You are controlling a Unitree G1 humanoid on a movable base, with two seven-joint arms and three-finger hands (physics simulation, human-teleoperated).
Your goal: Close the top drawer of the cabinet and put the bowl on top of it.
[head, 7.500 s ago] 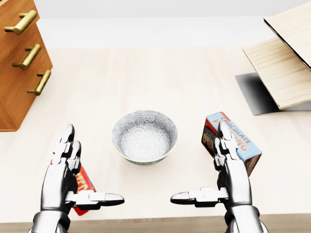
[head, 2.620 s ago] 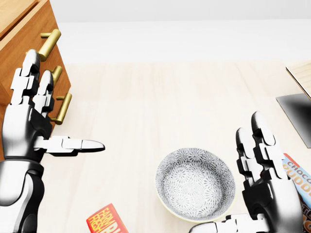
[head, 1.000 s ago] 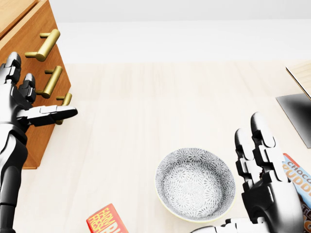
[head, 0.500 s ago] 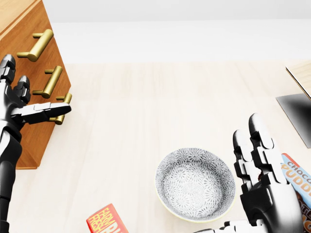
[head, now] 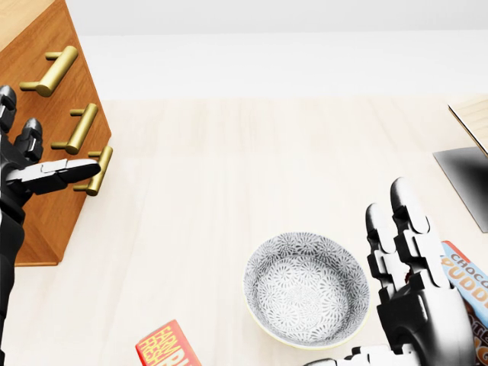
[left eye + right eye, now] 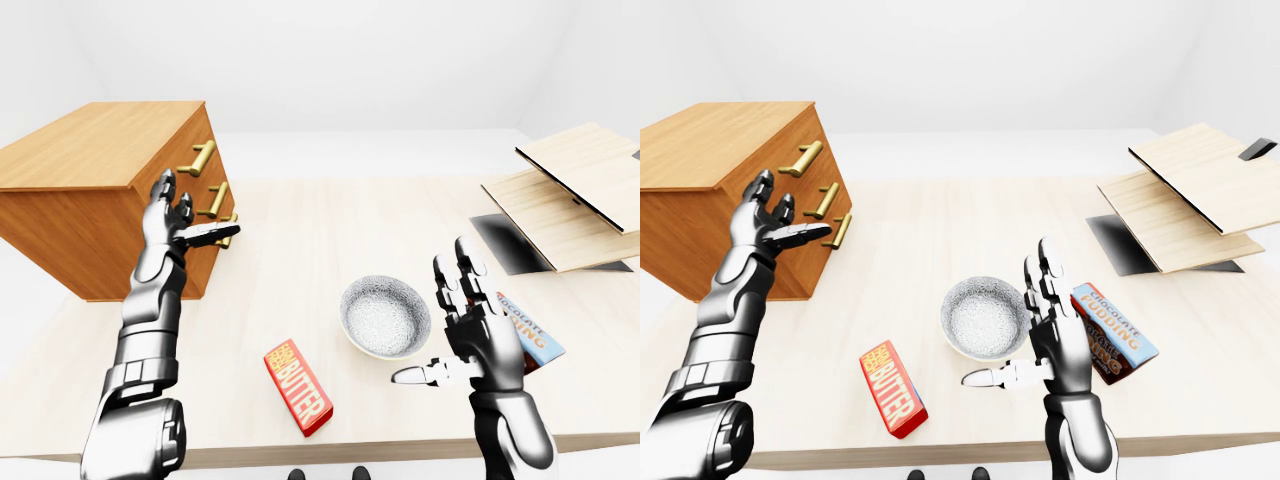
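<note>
The wooden cabinet (image 6: 95,190) stands at the left of the table, with three brass handles down its face. Its top drawer (image 5: 47,70) looks level with the two drawers below. My left hand (image 6: 795,212) is open, fingers spread upward and thumb pointing right across the lower handles, close to the cabinet face. The patterned grey bowl (image 5: 306,290) sits upright on the table at the lower middle. My right hand (image 6: 440,330) stands open just right of the bowl, palm toward it and thumb under its near rim, holding nothing.
A red butter box (image 6: 297,387) lies left of the bowl near the table's bottom edge. A chocolate pudding box (image 6: 530,335) lies behind my right hand. Tilted light wooden boards (image 6: 565,195) over a dark grey mat (image 6: 498,243) fill the right.
Over the last seconds my left hand has moved left toward the cabinet face, and the top drawer's handle has gone leftward with it. The bowl and right hand stayed put.
</note>
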